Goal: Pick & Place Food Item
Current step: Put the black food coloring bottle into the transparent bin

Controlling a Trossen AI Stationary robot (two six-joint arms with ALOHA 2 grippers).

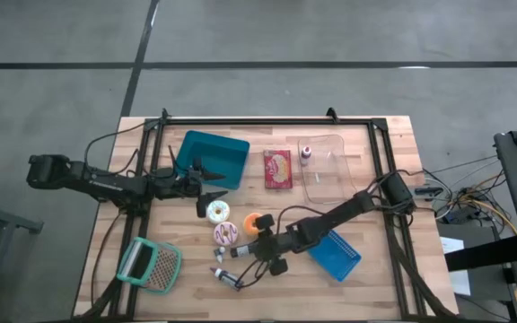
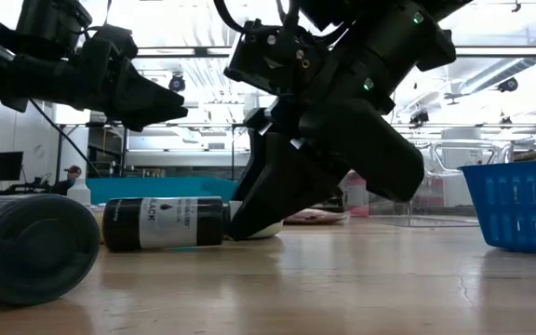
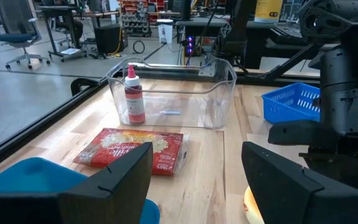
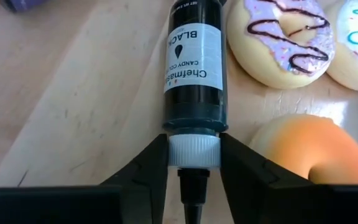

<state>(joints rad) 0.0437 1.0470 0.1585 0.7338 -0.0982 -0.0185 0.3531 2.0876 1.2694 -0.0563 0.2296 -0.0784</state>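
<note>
Pinching the black bottle's (image 4: pixel 194 59) cap, the right gripper (image 4: pixel 193 155) hasn't lifted it; left gripper (image 3: pixel 194 180), at nine o'clock, waits spread.

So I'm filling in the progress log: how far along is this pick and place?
Early. A red bottle already stands in the clear bin, and the teal bin looks empty. In hand: the right gripper has its fingers on either side of the white cap of the black candy color bottle, which lies on the table. Left to do: lift and place it. The left gripper hovers open by the bin, above the white-iced donut.
</note>
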